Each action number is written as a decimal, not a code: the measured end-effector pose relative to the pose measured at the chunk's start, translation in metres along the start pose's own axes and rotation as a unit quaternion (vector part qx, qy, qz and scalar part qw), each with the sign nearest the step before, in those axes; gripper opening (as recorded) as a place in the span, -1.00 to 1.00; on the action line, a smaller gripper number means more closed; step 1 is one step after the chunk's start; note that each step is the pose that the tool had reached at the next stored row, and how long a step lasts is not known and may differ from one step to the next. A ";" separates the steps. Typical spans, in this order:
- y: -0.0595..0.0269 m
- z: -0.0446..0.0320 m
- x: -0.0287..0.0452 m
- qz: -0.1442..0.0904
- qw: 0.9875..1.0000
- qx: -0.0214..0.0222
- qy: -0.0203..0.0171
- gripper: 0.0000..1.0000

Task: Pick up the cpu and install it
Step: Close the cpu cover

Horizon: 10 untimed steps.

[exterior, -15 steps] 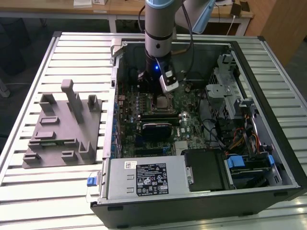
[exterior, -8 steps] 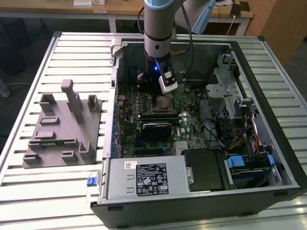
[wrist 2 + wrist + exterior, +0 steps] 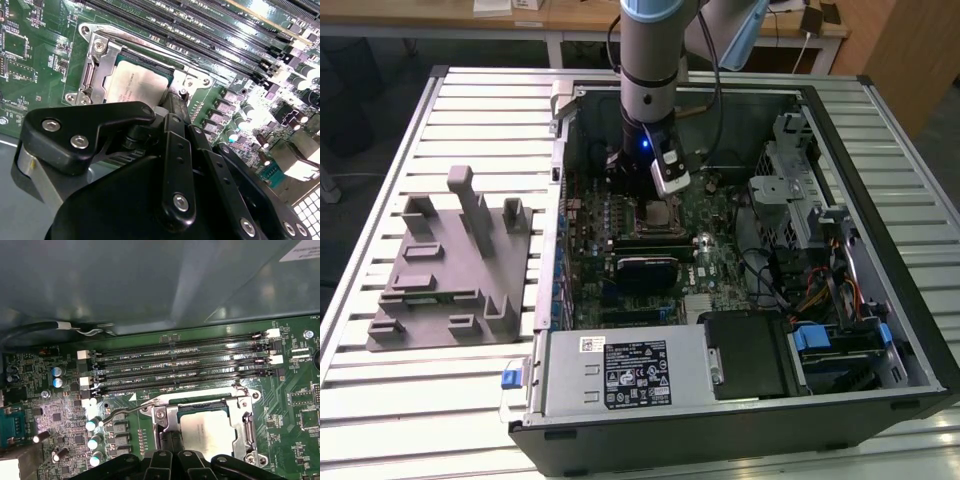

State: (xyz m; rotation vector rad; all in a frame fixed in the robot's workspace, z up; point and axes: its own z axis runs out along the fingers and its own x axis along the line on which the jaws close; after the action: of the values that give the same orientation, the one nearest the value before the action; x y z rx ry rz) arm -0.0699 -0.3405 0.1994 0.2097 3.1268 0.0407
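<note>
Exterior view: one open computer case [image 3: 740, 435] lies on a slatted table [image 3: 480, 110]. It contains one motherboard [image 3: 710, 270] and one power supply [image 3: 620, 375]. One grey fixture block [image 3: 450, 270] stands on the table outside the case, toward the exterior view's left. One arm [image 3: 655, 60] reaches down into the case over the board. First wrist view: the cpu [image 3: 207, 435] lies flat inside the metal-framed socket [image 3: 247, 425], one of each, beside four memory slots [image 3: 180, 370]. The gripper [image 3: 171, 439] stands at the cpu's edge, touching or just beside it. Whether it grips or has let go, I cannot tell.
</note>
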 end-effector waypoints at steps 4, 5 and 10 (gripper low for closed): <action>0.0000 0.0007 0.0002 0.000 1.000 0.000 0.000 -0.79; 0.0000 0.0007 0.0002 0.000 1.000 0.000 0.000 -0.79; -0.0001 0.0012 0.0002 0.000 1.000 0.000 0.000 -0.79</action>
State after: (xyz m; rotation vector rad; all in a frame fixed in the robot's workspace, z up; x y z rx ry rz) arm -0.0702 -0.3405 0.1982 0.2097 3.1268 0.0407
